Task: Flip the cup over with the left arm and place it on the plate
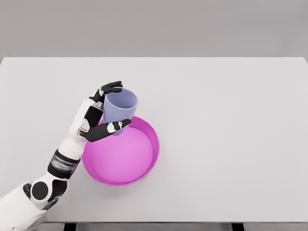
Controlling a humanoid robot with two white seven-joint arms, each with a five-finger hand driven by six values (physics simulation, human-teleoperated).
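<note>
A plain pale grey tabletop (231, 120) spreads before me under a grey wall. My left hand (103, 113) is wrapped around the smooth lavender cup (120, 106), mouth up, over the far rim of the glossy round magenta plate (125, 154), nothing else near

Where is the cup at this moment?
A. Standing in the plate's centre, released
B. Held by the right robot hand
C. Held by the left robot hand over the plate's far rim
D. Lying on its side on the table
C: the left robot hand grips the cup, opening up, above the far rim of the plate.
</note>
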